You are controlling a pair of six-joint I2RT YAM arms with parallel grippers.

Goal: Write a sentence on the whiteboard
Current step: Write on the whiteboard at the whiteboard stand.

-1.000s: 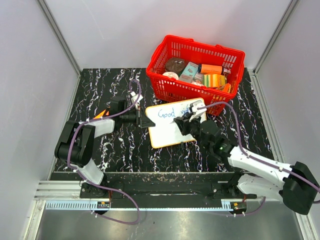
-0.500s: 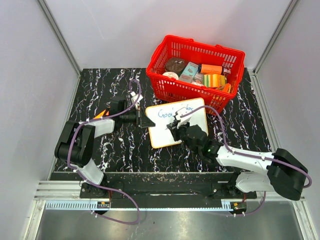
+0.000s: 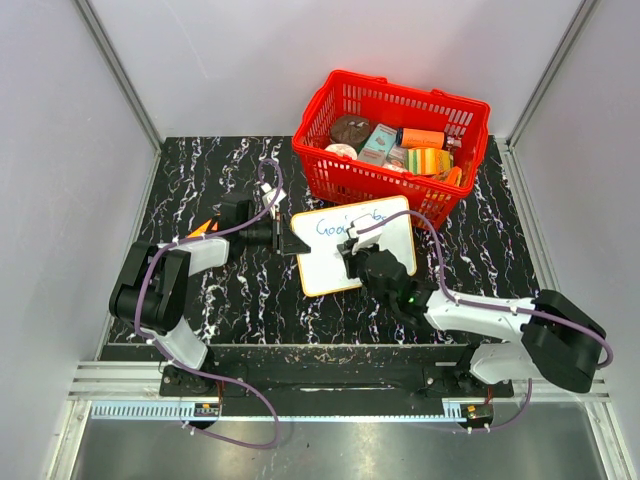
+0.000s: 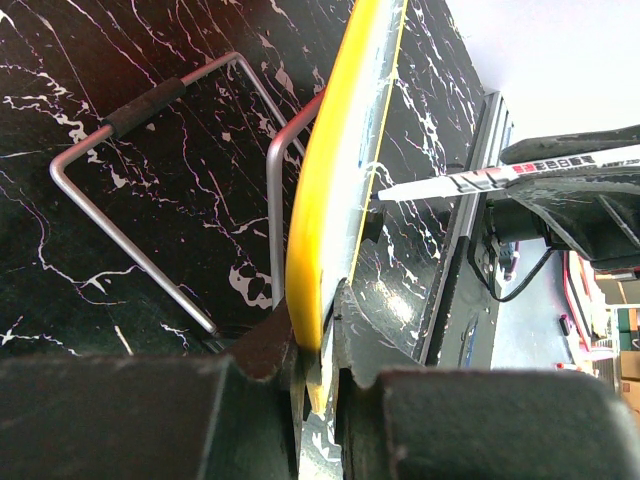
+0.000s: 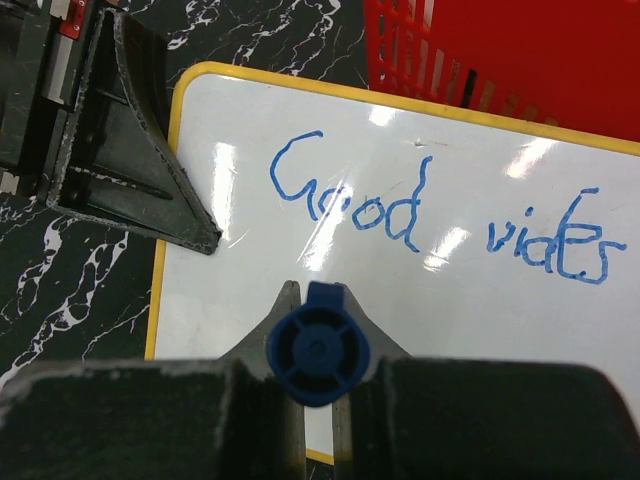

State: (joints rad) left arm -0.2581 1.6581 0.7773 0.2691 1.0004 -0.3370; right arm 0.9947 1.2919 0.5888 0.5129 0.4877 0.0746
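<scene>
The whiteboard [image 3: 322, 268], white with a yellow rim, leans in front of the red basket. My left gripper [image 3: 286, 241] is shut on its left edge; the left wrist view shows the yellow rim [image 4: 328, 200] pinched between the jaws of that gripper [image 4: 318, 350]. The sentence [image 5: 345, 205] is one blue line reading "Good vibes". My right gripper [image 3: 357, 250] is shut on a blue-capped marker [image 5: 318, 355] and hovers over the board's left half, below "Good". The marker's tip is hidden in the right wrist view. The left wrist view shows its white barrel [image 4: 500, 178] pointing at the board.
A red basket [image 3: 410, 96] holding several packaged goods stands right behind the board. A wire stand [image 4: 150, 200] lies on the black marbled table behind the board. Grey walls close in the left, right and back sides.
My right gripper has carried the marker slightly leftward, to below "Good". The left gripper and board have stayed still.
</scene>
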